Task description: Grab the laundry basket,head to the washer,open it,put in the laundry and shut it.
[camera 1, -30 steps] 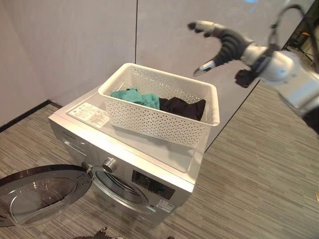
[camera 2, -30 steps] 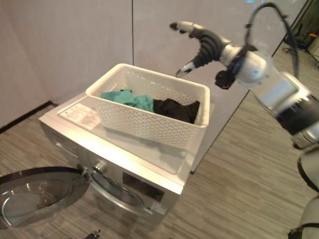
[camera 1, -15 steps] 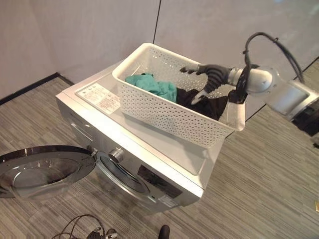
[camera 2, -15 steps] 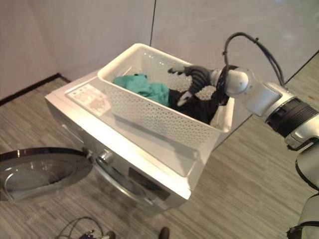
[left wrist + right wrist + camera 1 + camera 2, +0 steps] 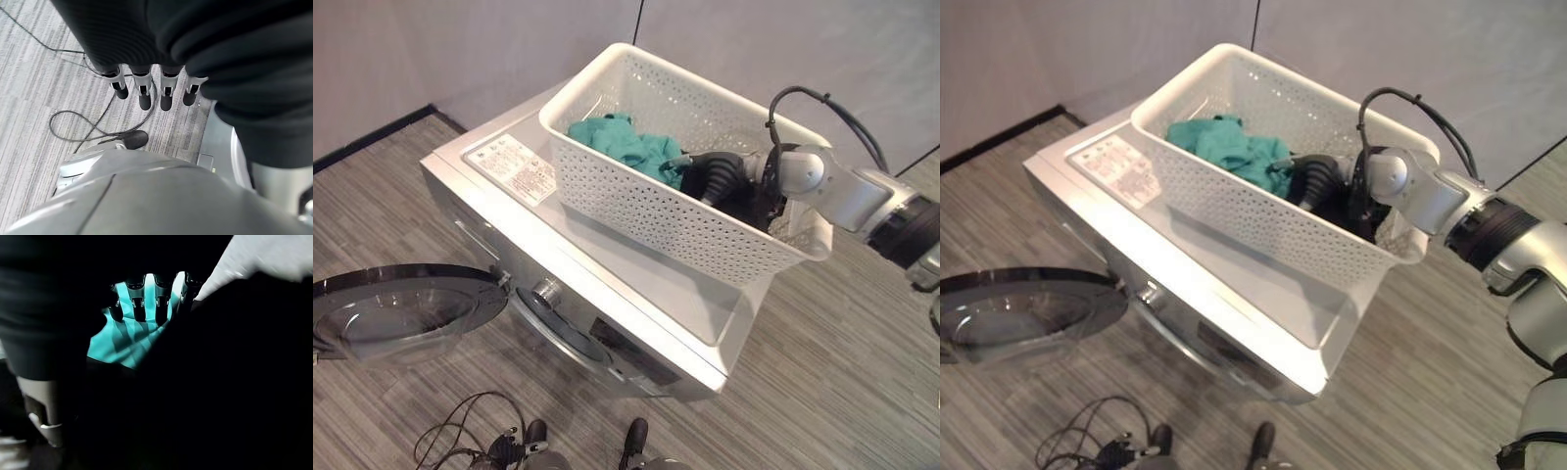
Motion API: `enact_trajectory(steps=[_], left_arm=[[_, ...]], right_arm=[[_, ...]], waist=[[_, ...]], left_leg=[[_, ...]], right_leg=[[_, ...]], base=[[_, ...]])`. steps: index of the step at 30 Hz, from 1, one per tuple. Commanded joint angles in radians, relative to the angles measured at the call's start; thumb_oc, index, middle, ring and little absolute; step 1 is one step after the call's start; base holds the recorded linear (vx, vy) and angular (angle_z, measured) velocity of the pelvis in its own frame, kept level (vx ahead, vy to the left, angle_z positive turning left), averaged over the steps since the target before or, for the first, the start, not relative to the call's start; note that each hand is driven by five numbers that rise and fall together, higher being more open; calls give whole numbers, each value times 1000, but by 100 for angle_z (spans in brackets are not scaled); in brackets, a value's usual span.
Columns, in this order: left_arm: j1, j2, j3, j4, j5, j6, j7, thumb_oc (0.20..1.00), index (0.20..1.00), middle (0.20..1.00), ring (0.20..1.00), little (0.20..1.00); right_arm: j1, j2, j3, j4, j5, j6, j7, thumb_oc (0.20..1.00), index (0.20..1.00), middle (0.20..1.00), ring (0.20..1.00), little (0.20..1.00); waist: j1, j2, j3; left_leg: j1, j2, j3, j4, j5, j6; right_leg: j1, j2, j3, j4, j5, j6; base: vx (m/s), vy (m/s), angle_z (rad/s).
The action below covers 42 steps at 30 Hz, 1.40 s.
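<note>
Now I am reaching my right hand [image 5: 717,179] down into the white laundry basket [image 5: 636,201] sitting on top of the washer [image 5: 597,294], its door [image 5: 401,311] hanging open below. My fingers [image 5: 146,296] are stretching out straight over the teal cloth [image 5: 625,145], beside the black garment [image 5: 1344,206], gripping nothing. My left hand [image 5: 151,93] is hanging over the floor [image 5: 34,98] with relaxed fingers

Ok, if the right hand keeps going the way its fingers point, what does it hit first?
Most likely the teal cloth: the right hand is inside the basket, over dark laundry, fingers aimed at it.
</note>
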Motion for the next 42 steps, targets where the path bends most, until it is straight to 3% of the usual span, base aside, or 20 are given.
enact_trajectory(steps=[1,6,7,8,9,17,22,24,30,31,42], left_arm=[[-43,9,-34,39,-34,-10,4,1000,1000,1000,1000,1000],[-51,4,-48,44,-37,-10,6,1000,1000,1000,1000,1000],[-52,3,-51,47,-31,-9,7,1000,1000,1000,1000,1000],[-52,3,-51,47,-31,-10,7,1000,1000,1000,1000,1000],[-52,3,-51,47,-31,-10,7,1000,1000,1000,1000,1000],[-46,-3,-59,51,-12,-8,13,1000,1000,1000,1000,1000],[-45,-3,-46,64,-9,-7,24,1000,1000,1000,1000,1000],[-40,-4,-39,75,-8,-7,25,1000,1000,1000,1000,1000],[-14,-7,-31,103,6,-15,23,1000,1000,1000,1000,1000],[-9,-11,-32,118,7,-15,29,1000,1000,1000,1000,1000],[14,-39,-25,143,5,9,67,1000,1000,1000,1000,1000]], right_arm=[[-71,-37,24,38,-55,9,-17,1000,1000,1000,1000,1000],[-51,-10,17,64,-94,20,-6,1000,1000,1000,1000,1000],[-47,-11,18,56,-89,22,0,583,583,583,583,583],[-47,-11,19,55,-88,22,0,457,457,457,457,457],[-47,-11,19,55,-88,22,0,200,200,200,200,200],[-52,-17,18,36,-65,15,-4,200,200,200,200,200],[-92,-50,-33,9,-28,-16,-69,200,200,200,200,200],[-109,-104,-106,-5,27,-47,-134,200,200,200,200,200],[-120,-154,-269,90,126,-90,-230,200,200,200,200,200],[-136,-139,-361,157,181,-110,-294,200,200,200,200,200],[-112,-39,-608,153,107,-129,-531,200,200,200,200,200]], waist=[[36,-12,36],[38,-2,51],[36,0,50],[36,0,50],[36,0,49],[23,6,35],[9,5,16],[-3,5,-2],[-20,12,-49],[-25,19,-67],[-42,49,-109]], left_leg=[[-56,23,2,1,59,-63],[-78,23,-5,-17,80,-66],[-81,24,-5,-20,81,-67],[-82,24,-6,-20,81,-67],[-82,24,-6,-19,81,-67],[-68,23,-2,-26,76,-65],[-44,24,7,-29,68,-64],[-24,22,12,-29,58,-63],[21,15,25,-26,35,-55],[40,10,28,-27,26,-52],[96,-6,36,-29,-5,-33]], right_leg=[[46,-16,16,65,-120,37],[24,-14,14,56,-110,37],[22,-14,11,54,-109,37],[21,-14,11,54,-109,37],[21,-14,11,54,-109,37],[30,-16,12,50,-110,36],[43,-17,20,52,-114,37],[59,-17,24,53,-119,37],[91,-17,38,57,-130,39],[106,-18,40,57,-135,39],[145,-18,69,56,-143,38]], base=[[-41,0,11],[-34,4,2],[0,0,0],[0,0,0],[0,0,0],[0,7,5],[13,6,-6],[45,-3,1],[62,0,-7],[100,7,-5],[54,15,-6]])
